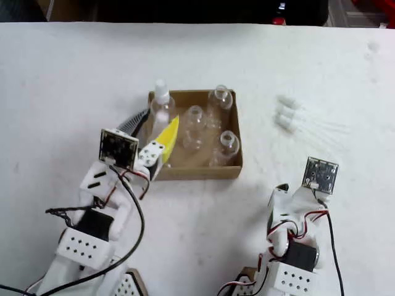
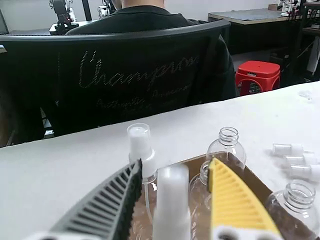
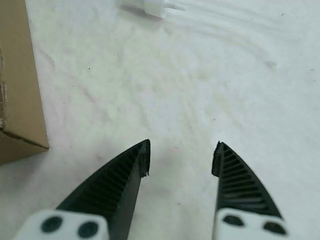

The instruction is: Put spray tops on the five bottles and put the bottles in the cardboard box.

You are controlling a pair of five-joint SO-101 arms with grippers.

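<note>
Bottles (image 1: 220, 102) stand inside the cardboard box (image 1: 196, 174) on the bench (image 1: 62, 74). One capped bottle (image 1: 162, 110) is in the box's far left corner, another is nearer, between the left gripper's fingers, and the others are open-necked. The left gripper (image 2: 175, 167) sits at the box's left wall, spread wide, with a white top (image 2: 171, 200) between its fingers (image 2: 235, 200), not visibly clamped. The right gripper (image 3: 180, 155) hovers just right of the box's near corner, parted and empty. Three loose spray tops (image 1: 287, 112) lie right of the box.

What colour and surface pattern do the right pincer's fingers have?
Black, with fine ribs across them. The right pincer shows best in the right wrist view.
</note>
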